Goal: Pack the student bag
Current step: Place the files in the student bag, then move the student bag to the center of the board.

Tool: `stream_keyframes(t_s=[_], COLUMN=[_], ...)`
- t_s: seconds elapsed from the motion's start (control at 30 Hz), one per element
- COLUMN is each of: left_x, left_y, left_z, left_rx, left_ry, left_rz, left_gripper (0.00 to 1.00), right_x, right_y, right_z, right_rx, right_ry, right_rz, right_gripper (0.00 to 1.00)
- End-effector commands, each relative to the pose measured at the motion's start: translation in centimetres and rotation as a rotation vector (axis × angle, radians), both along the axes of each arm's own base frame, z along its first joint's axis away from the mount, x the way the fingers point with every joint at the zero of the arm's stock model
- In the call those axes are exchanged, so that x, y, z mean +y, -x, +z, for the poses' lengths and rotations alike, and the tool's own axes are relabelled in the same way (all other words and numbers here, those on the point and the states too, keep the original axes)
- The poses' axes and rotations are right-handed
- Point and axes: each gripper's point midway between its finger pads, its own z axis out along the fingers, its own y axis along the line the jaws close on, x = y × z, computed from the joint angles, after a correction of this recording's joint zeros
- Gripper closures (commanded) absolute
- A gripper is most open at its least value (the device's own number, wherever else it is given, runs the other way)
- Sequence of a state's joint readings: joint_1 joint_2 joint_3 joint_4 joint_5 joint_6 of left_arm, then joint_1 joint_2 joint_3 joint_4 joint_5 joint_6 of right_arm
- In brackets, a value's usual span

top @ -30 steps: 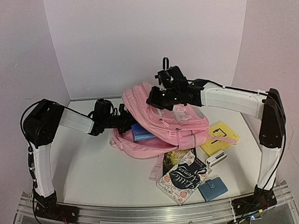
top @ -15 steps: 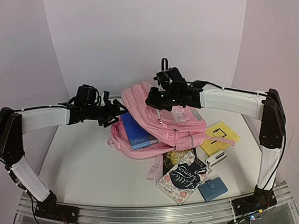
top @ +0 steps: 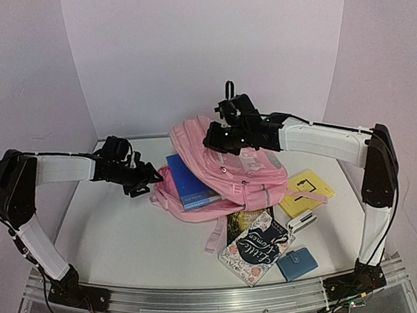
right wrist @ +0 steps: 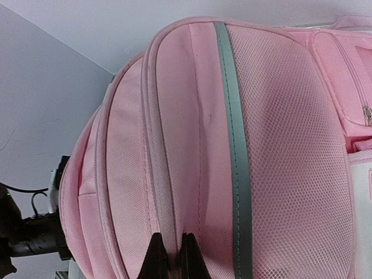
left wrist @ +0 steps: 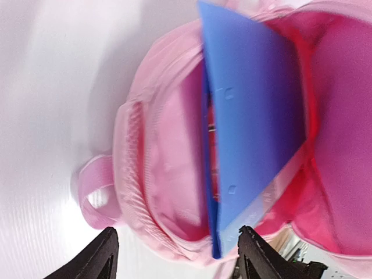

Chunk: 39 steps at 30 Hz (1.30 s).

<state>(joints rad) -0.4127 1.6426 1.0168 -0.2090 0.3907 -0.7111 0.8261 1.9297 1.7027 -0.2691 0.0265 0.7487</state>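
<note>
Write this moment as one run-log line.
left hand: open, empty, facing student bag mouth | right hand: shut on bag fabric | blue book: partly inside bag, sticking out

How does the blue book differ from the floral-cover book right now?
Place: the blue book sits in the open mouth of the student bag, partly sticking out; the floral-cover book lies outside it on the table. Pose: the blue book is propped at a slant, the floral-cover book lies flat. Look: the blue book is plain, the floral-cover book patterned with lettering. Shared: both are closed books, neither gripped.
</note>
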Motion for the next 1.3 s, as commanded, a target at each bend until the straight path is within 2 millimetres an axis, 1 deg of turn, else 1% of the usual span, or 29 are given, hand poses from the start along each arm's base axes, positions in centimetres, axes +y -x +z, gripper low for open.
stream_keyframes(t_s=[0.0, 0.1, 0.17, 0.3, 0.33, 0.37, 0.4, 0.47, 0.53, 0.6, 0.63, 0.77, 0.83, 0.9, 0.93, 0.97, 1.03, 1.1, 1.17, 1.23, 1.27], left_x=[-1.0, -1.6, -1.9, -2.1, -2.0, -2.0, -1.9, -1.3, 0.0, 1.5, 2.2, 5.4, 7.0, 8.6, 9.3, 10.0, 11.0, 11.8, 12.1, 12.1, 12.1], left_y=[-1.0, -1.9, -2.2, -2.9, -3.1, -3.3, -3.5, -3.8, -4.1, -3.8, -3.8, -2.7, -2.1, -1.6, -1.4, -1.2, -0.9, -0.6, -0.4, -0.1, 0.1], left_z=[-1.7, -2.3, -2.5, -2.8, -2.8, -2.6, -2.3, -1.5, -0.2, 0.5, 1.3, 2.0, 1.7, 1.3, 1.0, 0.8, 0.4, -0.2, -0.5, -0.7, -0.8], left_rx=[0.032, 0.041, 0.043, 0.040, 0.036, 0.030, 0.022, 0.001, -0.031, -0.052, -0.070, -0.078, -0.063, -0.047, -0.038, -0.031, -0.024, -0.013, -0.008, -0.008, -0.006], left_ry=[0.013, 0.021, 0.026, 0.024, 0.025, 0.029, 0.034, 0.041, 0.047, 0.038, 0.040, 0.032, 0.025, 0.017, 0.015, 0.016, 0.015, 0.011, 0.009, 0.006, 0.006], left_rz=[-0.013, -0.025, -0.028, -0.024, -0.020, -0.016, -0.009, 0.011, 0.050, 0.092, 0.110, 0.172, 0.196, 0.223, 0.236, 0.248, 0.268, 0.282, 0.281, 0.274, 0.273], left_gripper=[0.33, 0.38, 0.48, 0.77, 0.89, 0.97, 0.99, 1.00, 1.00, 1.00, 1.00, 1.00, 1.00, 1.00, 1.00, 1.00, 1.00, 1.00, 0.97, 0.82, 0.70], right_x=[1.0, 1.1, 1.2, 1.7, 2.1, 2.4, 2.9, 3.5, 4.3, 5.0, 5.3, 7.0, 8.0, 8.8, 9.0, 9.4, 9.5, 8.8, 7.5, 5.7, 4.4], right_y=[-0.1, 0.0, 0.1, 0.5, 0.7, 0.8, 1.0, 1.0, 0.9, 0.5, 0.3, -0.6, -0.9, -1.3, -1.4, -1.3, -1.2, -0.9, -0.4, 0.1, 0.4], right_z=[8.0, 8.1, 7.9, 7.6, 7.5, 7.5, 7.3, 6.9, 6.0, 4.7, 4.3, 1.7, 0.8, 0.3, 0.3, 0.6, 0.9, 1.5, 1.8, 1.4, 1.0], right_rx=[-0.183, -0.188, -0.192, -0.203, -0.209, -0.216, -0.220, -0.234, -0.238, -0.237, -0.240, -0.231, -0.222, -0.217, -0.219, -0.217, -0.221, -0.226, -0.219, -0.202, -0.182], right_ry=[-0.156, -0.148, -0.139, -0.112, -0.103, -0.093, -0.084, -0.059, -0.032, -0.002, 0.012, 0.050, 0.050, 0.046, 0.045, 0.033, 0.032, 0.044, 0.068, 0.098, 0.110], right_rz=[0.033, 0.045, 0.051, 0.076, 0.084, 0.094, 0.105, 0.120, 0.132, 0.139, 0.144, 0.168, 0.189, 0.198, 0.199, 0.218, 0.229, 0.219, 0.204, 0.177, 0.167], right_gripper=[1.00, 1.00, 1.00, 1.00, 1.00, 1.00, 1.00, 1.00, 1.00, 1.00, 1.00, 1.00, 1.00, 1.00, 0.97, 0.88, 0.65, 0.45, 0.29, 0.19, 0.15])
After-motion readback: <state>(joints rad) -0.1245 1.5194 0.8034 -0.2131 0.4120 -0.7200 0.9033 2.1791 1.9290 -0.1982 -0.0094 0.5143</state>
